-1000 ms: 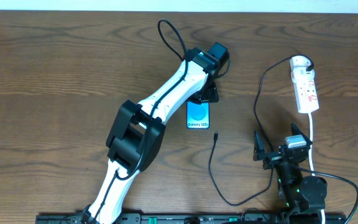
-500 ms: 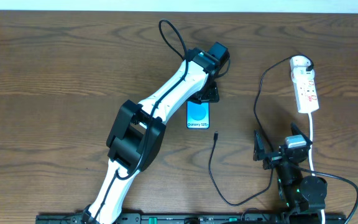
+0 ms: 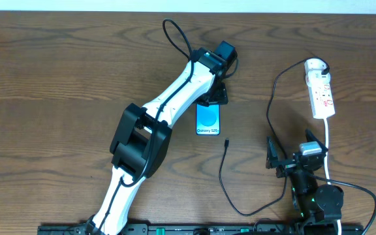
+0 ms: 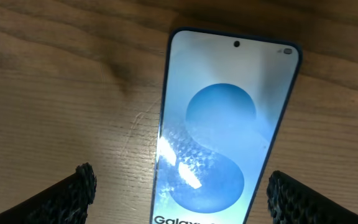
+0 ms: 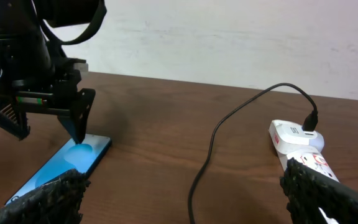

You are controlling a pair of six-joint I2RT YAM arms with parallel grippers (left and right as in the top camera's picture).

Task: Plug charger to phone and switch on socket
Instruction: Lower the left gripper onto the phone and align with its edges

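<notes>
Left gripper [image 3: 214,98] is being held wide apart, empty, above the phone [image 3: 207,121], which is lying flat, long axis 12-to-6; charger tip [image 3: 226,141] is lying at its 5 o'clock, nearer this arm.

The phone [image 3: 207,121] lay flat, its blue screen lit and facing up. The charger [image 3: 220,175], a thin black cable, ended unplugged just beside it. The white socket [image 3: 320,96] lay well apart.
</notes>
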